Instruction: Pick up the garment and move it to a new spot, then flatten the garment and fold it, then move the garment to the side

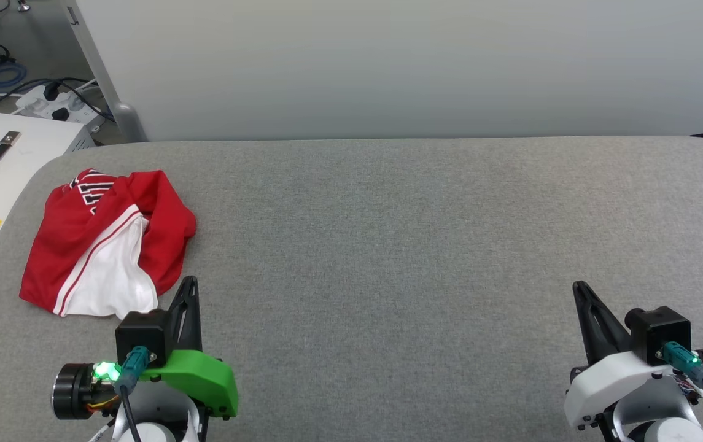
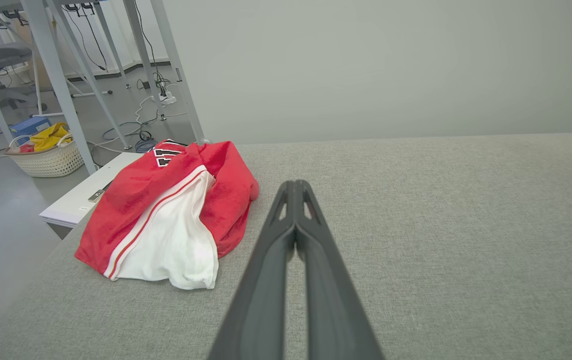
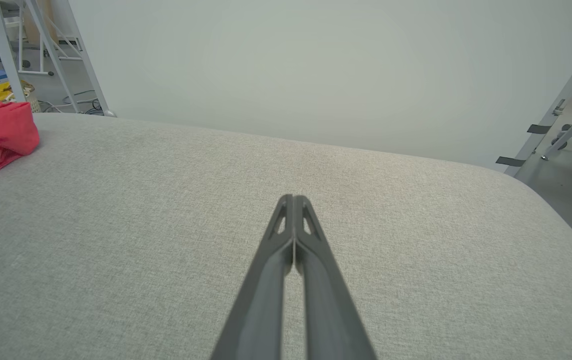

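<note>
The garment (image 1: 108,242) lies crumpled at the frame's left — just above the clenched, empty left gripper (image 1: 186,288), nearer than the right.

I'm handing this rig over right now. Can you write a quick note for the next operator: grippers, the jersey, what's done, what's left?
Left gripper: shut, empty, just right of the red jersey, not touching.
Right gripper: shut, empty, over bare grey padded table.
Jersey: crumpled heap at the table's left end, white sleeve on top.
Done: no flattening or folding shows.
Left: pick up, move, flatten, fold, set aside.
</note>
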Motion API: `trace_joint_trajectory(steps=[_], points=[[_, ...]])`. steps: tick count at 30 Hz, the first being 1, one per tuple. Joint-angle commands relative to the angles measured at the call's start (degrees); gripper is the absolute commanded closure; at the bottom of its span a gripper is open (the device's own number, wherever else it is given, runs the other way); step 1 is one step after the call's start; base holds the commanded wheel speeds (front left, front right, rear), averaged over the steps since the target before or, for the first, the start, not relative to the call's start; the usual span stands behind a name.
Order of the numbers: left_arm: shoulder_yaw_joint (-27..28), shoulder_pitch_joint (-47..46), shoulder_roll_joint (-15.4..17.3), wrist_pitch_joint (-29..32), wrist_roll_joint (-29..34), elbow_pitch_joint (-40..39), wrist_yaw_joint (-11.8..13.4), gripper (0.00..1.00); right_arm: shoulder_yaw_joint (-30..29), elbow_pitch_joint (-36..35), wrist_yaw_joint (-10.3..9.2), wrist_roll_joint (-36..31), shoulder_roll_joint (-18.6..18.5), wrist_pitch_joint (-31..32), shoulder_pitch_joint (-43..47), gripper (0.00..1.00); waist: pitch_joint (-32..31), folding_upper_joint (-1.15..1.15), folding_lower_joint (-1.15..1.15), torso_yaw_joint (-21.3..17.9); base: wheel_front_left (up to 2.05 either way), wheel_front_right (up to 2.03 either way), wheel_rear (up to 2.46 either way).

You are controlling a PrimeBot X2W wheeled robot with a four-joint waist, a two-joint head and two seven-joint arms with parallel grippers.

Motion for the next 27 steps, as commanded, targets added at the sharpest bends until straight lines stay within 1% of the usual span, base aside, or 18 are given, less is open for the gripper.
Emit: trace_joint_trajectory(steps=[1,27], points=[[-0.04,0.03,-0.32,-0.04,0.54,-0.09,0.25,1.0,0.07,-0.06,-0.04,-0.54,-0.05,0.17,-0.93,1.0,0.0,0.0,0.0,0.0,0.0,0.0,0.0],[-0.04,0.03,-0.32,-0.04,0.54,-0.09,0.25,1.0,0.07,-0.06,-0.04,-0.54,-0.05,0.17,-0.93,1.0,0.0,0.0,0.0,0.0,0.0,0.0,0.0]])
